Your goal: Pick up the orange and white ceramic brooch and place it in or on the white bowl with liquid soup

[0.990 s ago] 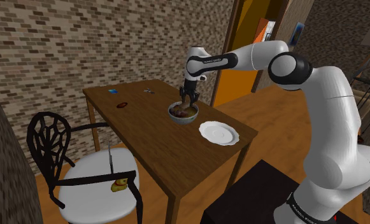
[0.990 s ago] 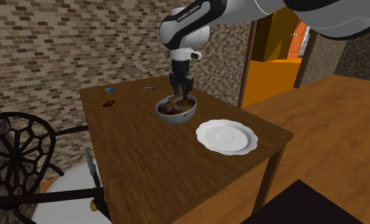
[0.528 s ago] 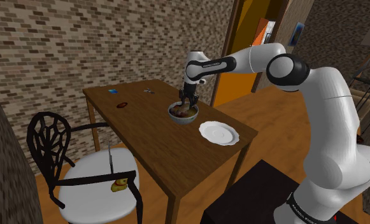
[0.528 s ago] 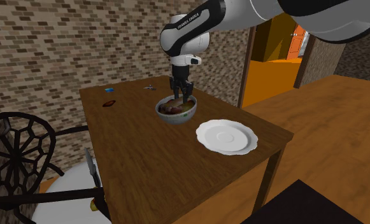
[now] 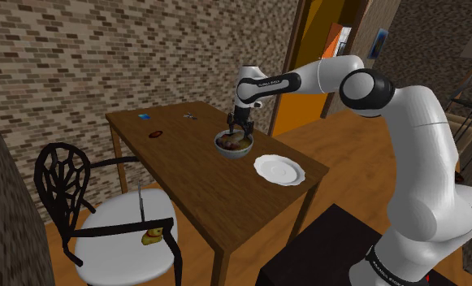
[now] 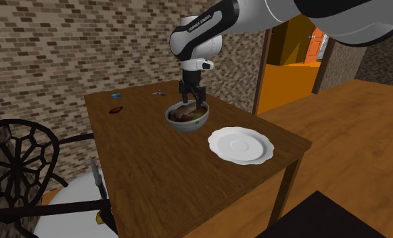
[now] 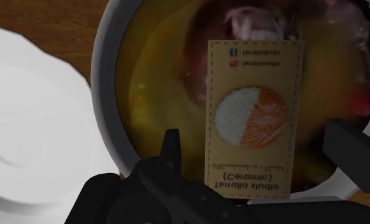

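Brick wall [image 5: 80, 57], brown wooden desk [image 5: 193, 187]: white robot arm [image 5: 404, 146] hangs its black gripper [image 6: 191, 105], fingers [image 7: 170, 149] spread empty, low over the white round bowl of yellow soup [image 6: 188, 126] holding the orange-and-white round brooch [image 7: 250, 119] on its tan card [image 7: 253, 76]; placing looks done, a straight lift clear seems due.

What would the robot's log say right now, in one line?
end effector: open, over bowl | brooch: in bowl, unheld | plate: beside bowl
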{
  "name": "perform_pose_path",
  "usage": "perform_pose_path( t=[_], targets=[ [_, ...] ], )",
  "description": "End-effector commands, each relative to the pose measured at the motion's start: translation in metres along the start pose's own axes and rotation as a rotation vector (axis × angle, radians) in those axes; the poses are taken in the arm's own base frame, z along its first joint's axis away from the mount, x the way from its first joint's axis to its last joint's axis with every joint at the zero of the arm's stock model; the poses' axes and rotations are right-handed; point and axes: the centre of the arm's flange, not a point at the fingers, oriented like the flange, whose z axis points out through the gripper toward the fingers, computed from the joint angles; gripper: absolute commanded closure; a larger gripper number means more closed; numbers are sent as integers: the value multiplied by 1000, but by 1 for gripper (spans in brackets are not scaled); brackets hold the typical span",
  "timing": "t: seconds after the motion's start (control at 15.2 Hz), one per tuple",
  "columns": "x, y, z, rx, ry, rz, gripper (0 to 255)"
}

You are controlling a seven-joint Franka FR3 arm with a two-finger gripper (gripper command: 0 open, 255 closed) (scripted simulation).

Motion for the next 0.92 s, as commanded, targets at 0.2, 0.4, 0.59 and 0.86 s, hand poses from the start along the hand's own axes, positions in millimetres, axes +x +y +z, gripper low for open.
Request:
perform_pose_path(
  t=[0.2,0.4,0.59,0.86],
  targets=[
    [0,0,-26,0,0,0,0],
    [0,0,-49,0,0,0,0],
    [0,0,-49,0,0,0,0],
    [0,0,-49,0,0,0,0]
  ],
)
